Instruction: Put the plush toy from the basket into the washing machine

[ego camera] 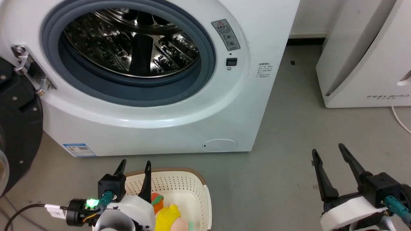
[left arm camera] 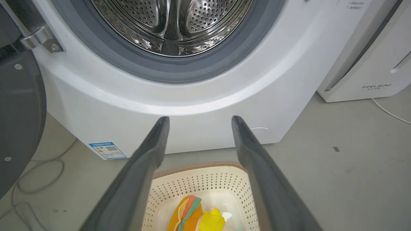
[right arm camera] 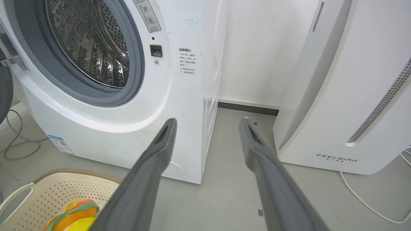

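Observation:
The plush toy [ego camera: 167,215] lies in the cream basket [ego camera: 179,186] on the floor, orange striped part up, yellow body and peach end below. My left gripper [ego camera: 135,165] hovers open over the basket's left rim, nothing between its fingers. The left wrist view looks down on the plush toy [left arm camera: 196,215] in the basket [left arm camera: 199,179] between the open fingers [left arm camera: 141,166]. The washing machine [ego camera: 147,106] stands behind, door swung open at left, its steel drum [ego camera: 135,38] empty. My right gripper [ego camera: 330,154] is open over bare floor at the lower right.
The white FEELBIRD appliance [ego camera: 369,54] stands at the right with a white cable [ego camera: 399,118] on the floor. The open black-rimmed door [ego camera: 16,128] sticks out at the far left. Grey cables [left arm camera: 35,179] lie on the floor by it.

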